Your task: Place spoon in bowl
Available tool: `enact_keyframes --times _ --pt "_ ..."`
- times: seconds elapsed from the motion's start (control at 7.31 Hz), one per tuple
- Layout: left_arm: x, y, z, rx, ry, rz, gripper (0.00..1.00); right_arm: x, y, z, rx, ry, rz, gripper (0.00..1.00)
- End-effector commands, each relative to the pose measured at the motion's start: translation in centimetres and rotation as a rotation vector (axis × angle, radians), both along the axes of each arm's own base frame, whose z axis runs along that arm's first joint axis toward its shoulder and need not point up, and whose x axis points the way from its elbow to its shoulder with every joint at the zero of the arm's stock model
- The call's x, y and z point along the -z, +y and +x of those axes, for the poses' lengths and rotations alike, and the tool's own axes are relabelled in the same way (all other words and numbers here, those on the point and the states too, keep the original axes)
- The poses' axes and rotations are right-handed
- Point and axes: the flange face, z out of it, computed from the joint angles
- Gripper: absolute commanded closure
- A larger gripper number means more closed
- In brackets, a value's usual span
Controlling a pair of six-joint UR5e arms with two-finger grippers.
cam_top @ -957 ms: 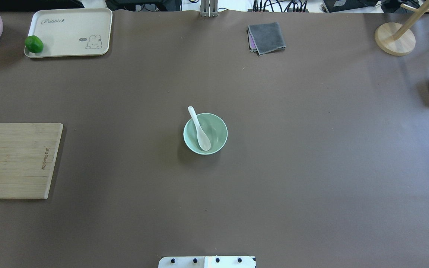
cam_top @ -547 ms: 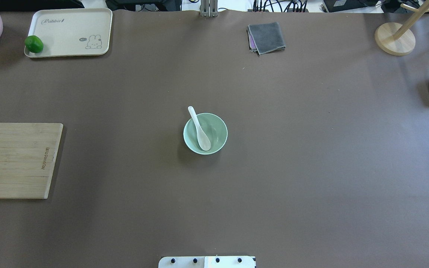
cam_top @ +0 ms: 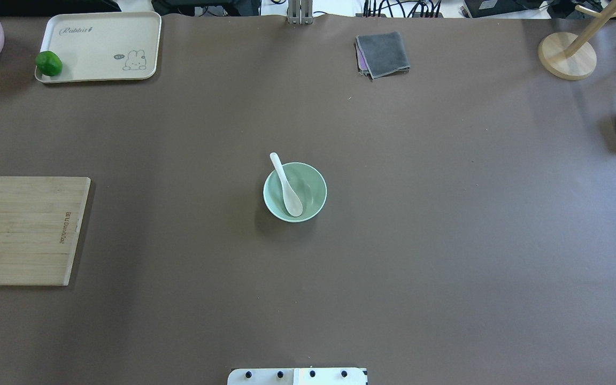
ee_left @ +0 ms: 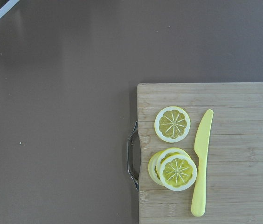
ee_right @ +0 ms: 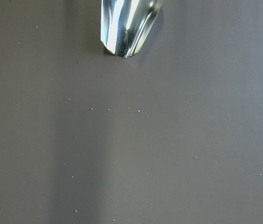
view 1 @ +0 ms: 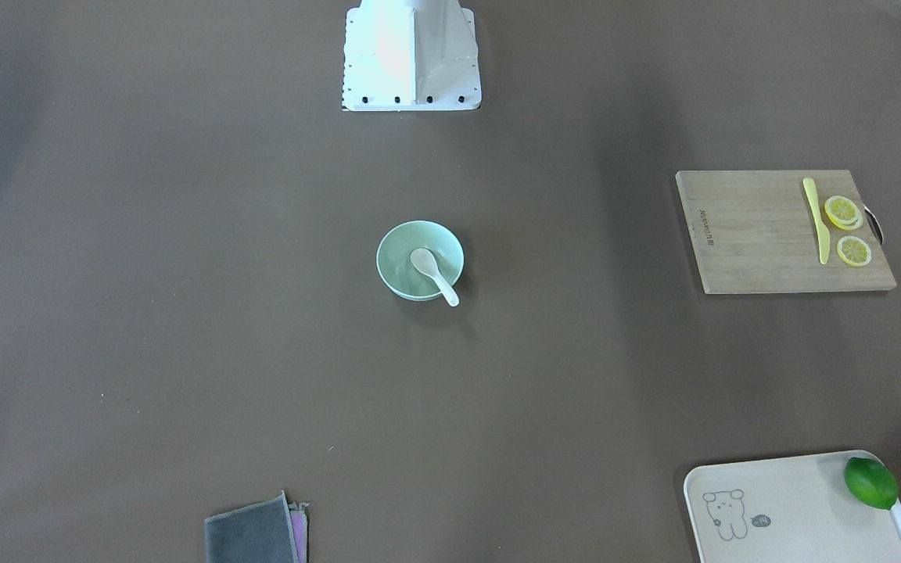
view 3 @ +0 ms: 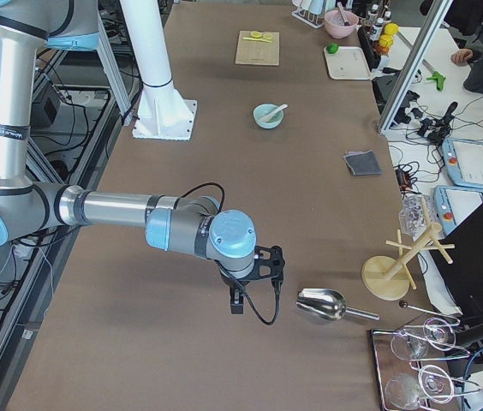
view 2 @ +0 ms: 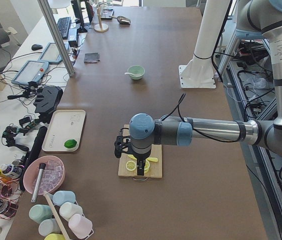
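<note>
The white spoon (cam_top: 288,188) lies in the mint-green bowl (cam_top: 313,184) at the table's middle, scoop inside, handle resting over the far-left rim. Both show in the front view too, the spoon (view 1: 432,273) in the bowl (view 1: 394,249). No gripper shows in the overhead or front views. In the left side view my left gripper (view 2: 140,169) hangs over the cutting board (view 2: 153,167). In the right side view my right gripper (view 3: 238,301) hangs over the table beside the metal scoop (view 3: 323,304). I cannot tell whether either is open or shut.
A wooden cutting board (cam_top: 24,230) with a yellow knife (ee_left: 201,163) and lemon slices (ee_left: 172,124) lies at the left. A cream tray (cam_top: 102,45) with a lime (cam_top: 48,63) sits far left, a grey cloth (cam_top: 383,53) at the far middle, a wooden stand (cam_top: 567,55) far right.
</note>
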Motion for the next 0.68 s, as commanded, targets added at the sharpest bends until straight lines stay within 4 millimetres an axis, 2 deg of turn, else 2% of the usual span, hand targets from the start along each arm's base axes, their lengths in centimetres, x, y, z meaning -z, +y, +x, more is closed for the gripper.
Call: enact_keyframes --times 0.0,0.14,0.27,0.41,0.55 --pt "-0.3 1.0 -0.4 0.012 0.001 -0.011 0.02 -0.3 0.1 -0.1 0.008 0.002 0.001 0.0" --pt "-0.2 1.1 -0.7 0.02 0.001 -0.008 0.02 -0.3 0.1 -0.1 0.008 0.002 0.001 0.0" --pt "0.1 1.1 -0.9 0.025 0.001 -0.001 0.02 -0.2 -0.2 -0.9 0.033 0.003 0.007 0.0" --pt "0.2 1.0 -0.9 0.025 0.001 0.001 0.02 0.0 -0.9 -2.8 0.082 0.005 0.015 0.0" --pt "0.4 1.0 -1.0 0.028 0.001 0.004 0.02 0.6 -1.3 -3.2 0.095 0.006 0.028 0.0"
